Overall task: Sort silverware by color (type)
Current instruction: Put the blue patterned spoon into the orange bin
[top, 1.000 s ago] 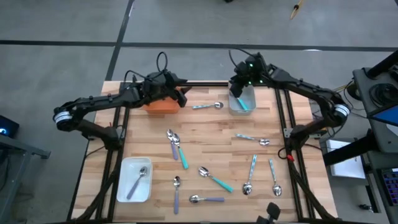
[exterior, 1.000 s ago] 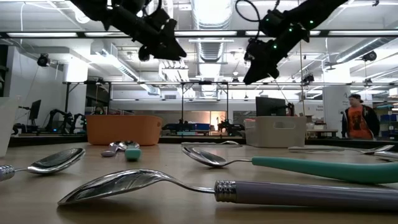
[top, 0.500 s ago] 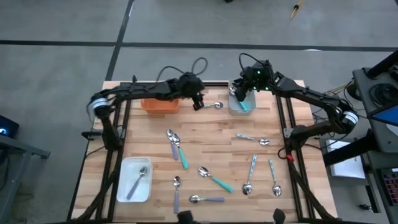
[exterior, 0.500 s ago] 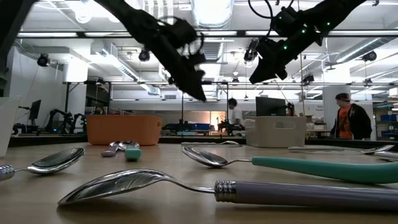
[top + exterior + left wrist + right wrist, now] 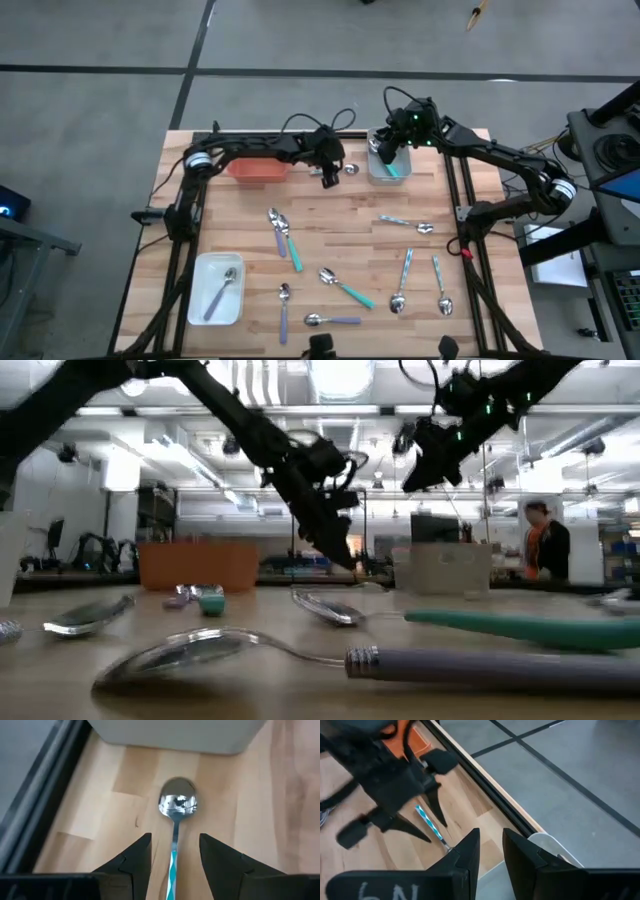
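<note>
A spoon with a blue-and-white striped handle (image 5: 173, 865) lies flat on the wooden table near its far edge, its shiny bowl (image 5: 177, 803) pointing toward the grey tray (image 5: 388, 172). My left gripper (image 5: 174, 847) is open and slants down over the spoon, one finger on each side of the handle and neither touching it; it also shows in the high view (image 5: 333, 178). My right gripper (image 5: 383, 155) hovers mostly shut above the grey tray with nothing between its fingers (image 5: 470, 847). A teal spoon (image 5: 393, 170) lies in that tray.
An orange tray (image 5: 258, 170) stands at the far edge, left of my left gripper. A white tray (image 5: 203, 300) at the near left holds a lavender spoon (image 5: 223, 290). Several more spoons lie scattered over the middle and near right of the table (image 5: 345, 288). A person (image 5: 545, 550) stands in the room beyond.
My left gripper has swung from above the orange tray toward the table's right edge and come down, turning to a downward slant, until its fingers straddle the striped spoon's handle. The spoon has stayed where it was.
</note>
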